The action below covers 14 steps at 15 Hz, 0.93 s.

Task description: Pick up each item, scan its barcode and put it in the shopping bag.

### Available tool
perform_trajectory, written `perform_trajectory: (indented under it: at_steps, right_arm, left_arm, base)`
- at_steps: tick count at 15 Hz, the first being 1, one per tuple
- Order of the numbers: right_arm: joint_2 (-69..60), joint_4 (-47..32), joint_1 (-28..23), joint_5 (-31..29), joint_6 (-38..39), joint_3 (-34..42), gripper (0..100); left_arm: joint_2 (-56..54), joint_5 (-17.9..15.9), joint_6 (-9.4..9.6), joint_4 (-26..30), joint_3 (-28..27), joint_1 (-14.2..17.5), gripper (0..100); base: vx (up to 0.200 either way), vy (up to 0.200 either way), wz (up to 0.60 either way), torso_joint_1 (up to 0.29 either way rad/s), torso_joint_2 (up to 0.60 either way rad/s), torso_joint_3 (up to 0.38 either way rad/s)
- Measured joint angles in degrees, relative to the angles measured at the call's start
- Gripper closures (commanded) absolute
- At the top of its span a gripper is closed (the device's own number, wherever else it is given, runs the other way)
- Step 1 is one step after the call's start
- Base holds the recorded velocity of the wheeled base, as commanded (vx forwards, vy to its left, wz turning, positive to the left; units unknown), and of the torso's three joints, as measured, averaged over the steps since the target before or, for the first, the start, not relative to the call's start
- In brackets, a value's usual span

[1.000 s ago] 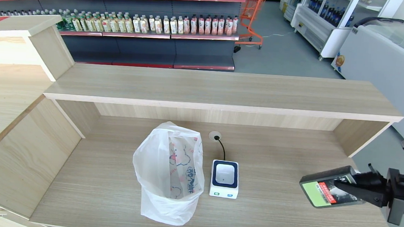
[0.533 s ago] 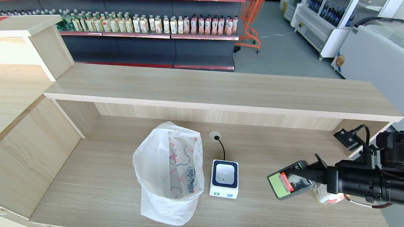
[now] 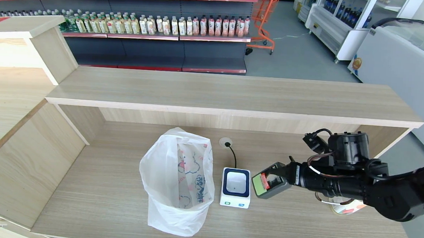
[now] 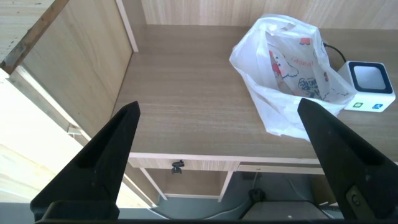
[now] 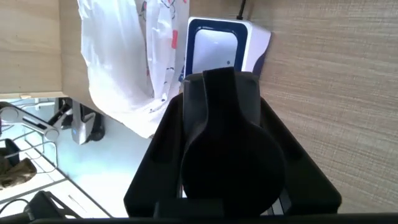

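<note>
My right gripper (image 3: pixel 279 174) is shut on a dark box (image 3: pixel 268 181) with a green and red label, held well above the counter. The box hangs immediately right of the white barcode scanner (image 3: pixel 235 187), its labelled end towards it. In the right wrist view the dark box (image 5: pixel 227 149) covers the middle, with the scanner (image 5: pixel 217 45) and the bag (image 5: pixel 121 62) beyond it. The white plastic shopping bag (image 3: pixel 177 179) stands open left of the scanner, with print on its plastic. My left gripper (image 4: pixel 217 109) is open and holds nothing, near the counter's front-left; the bag (image 4: pixel 286 68) lies ahead of it.
A round tub-like item (image 3: pixel 343 206) sits on the counter under my right arm. The scanner's cable (image 3: pixel 232 153) runs to a hole at the back. A raised shelf (image 3: pixel 235 94) spans the back and side walls close the counter (image 3: pixel 93 196) left and right.
My right arm has carried the dark box leftwards across the counter, from the right edge to just beside the scanner. The bag and scanner have not moved.
</note>
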<state>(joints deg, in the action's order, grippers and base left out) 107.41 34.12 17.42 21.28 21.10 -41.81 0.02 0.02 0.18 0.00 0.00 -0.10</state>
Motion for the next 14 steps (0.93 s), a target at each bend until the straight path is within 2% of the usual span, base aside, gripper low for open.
perform_trajectory:
  at_steps: [14]
  right_arm:
    - [8.22,3.54,3.44,-1.44,-0.55,-3.91,100]
  left_arm:
    - [0.00,0.02,0.00,0.00,0.00,0.00,0]
  base:
    - [0.000,0.000,0.00,0.000,0.00,0.000]
